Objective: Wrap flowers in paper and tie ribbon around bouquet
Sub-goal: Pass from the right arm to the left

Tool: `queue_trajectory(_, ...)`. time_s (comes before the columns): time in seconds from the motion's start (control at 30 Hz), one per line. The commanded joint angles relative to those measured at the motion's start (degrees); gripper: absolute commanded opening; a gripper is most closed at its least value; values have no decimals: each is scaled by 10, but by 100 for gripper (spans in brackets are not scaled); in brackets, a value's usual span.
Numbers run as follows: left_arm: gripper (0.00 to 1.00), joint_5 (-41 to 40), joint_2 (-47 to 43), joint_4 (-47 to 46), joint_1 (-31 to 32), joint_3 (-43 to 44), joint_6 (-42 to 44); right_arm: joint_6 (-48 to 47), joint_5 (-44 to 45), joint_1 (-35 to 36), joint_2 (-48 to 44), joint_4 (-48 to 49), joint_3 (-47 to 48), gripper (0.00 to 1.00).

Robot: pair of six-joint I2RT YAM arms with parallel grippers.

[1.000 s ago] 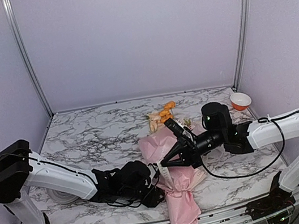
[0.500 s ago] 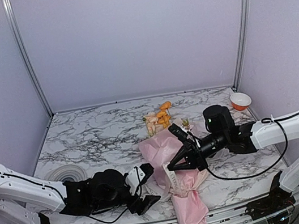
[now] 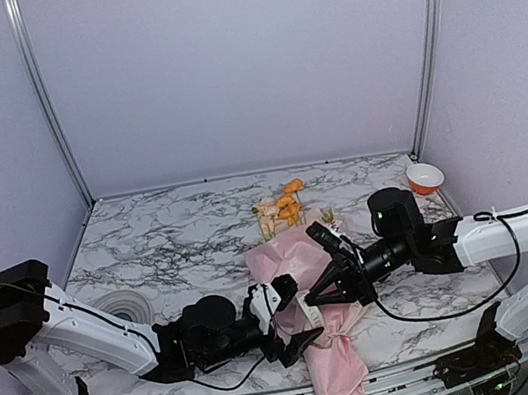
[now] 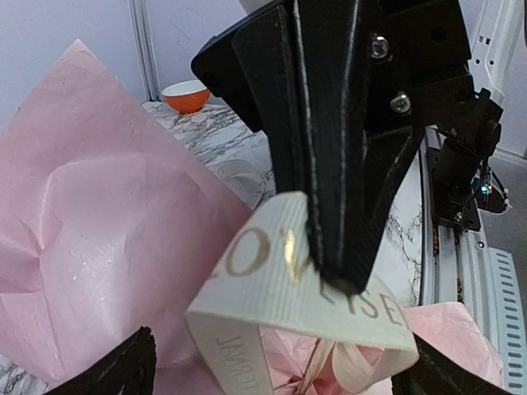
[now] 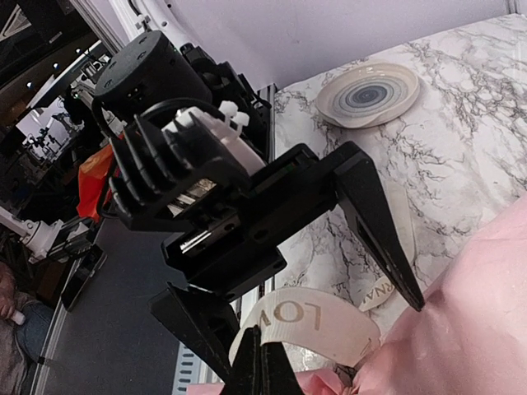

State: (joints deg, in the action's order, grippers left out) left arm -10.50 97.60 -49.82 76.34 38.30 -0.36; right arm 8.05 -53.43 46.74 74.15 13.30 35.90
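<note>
Left gripper (image 3: 291, 317) stands spread wide with nothing in it, its two fingers either side of a raised loop of the ribbon (image 4: 276, 292), at the lower centre of the overhead view. Right gripper (image 4: 333, 276) is clamped flat on the top of that loop and holds it up off the bouquet (image 3: 328, 349). From the left wrist view I see the gold lettering on the band bending under the black tips.

The bouquet lies on the table (image 3: 170, 239), narrow end toward the bottom edge. The pink paper (image 4: 99, 214) flares upward and the flowers (image 3: 285, 204) poke out just above centre.

I judge the step in hand to be the tie: the left fingers need a ribbon strand while the right holds the loop. To do it well I would bring the left in low and slow, aiming at the strand under the loop and not at the paper. I would close only once the band sits square between the fingers. It looks limp and slick, so a pinch on its edge may slide off. Any tug from the right could loosen the wrap. Whether the ribbon already goes round the neck I cannot tell.
</note>
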Motion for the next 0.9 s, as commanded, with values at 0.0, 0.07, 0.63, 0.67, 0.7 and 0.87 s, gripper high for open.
queue_trajectory(0.0,96,38,13,-76,-1,20,20,-6,2,-2,-15,-1,-4,0)
queue_trajectory(0.07,87,67,17,-76,-1,23,8,-8,4,-2,-14,-3,-2,0)
queue_trajectory(0.63,0,77,38,-75,1,33,-37,-8,199,-11,-54,-132,45,16)
queue_trajectory(0.67,0,71,40,-74,1,34,-39,6,276,-19,-61,-171,60,21)
queue_trajectory(0.7,0,66,41,-74,1,34,-41,24,355,-31,-67,-205,73,24)
queue_trajectory(0.87,0,61,49,-57,2,47,-38,111,634,-122,-73,-376,108,60)
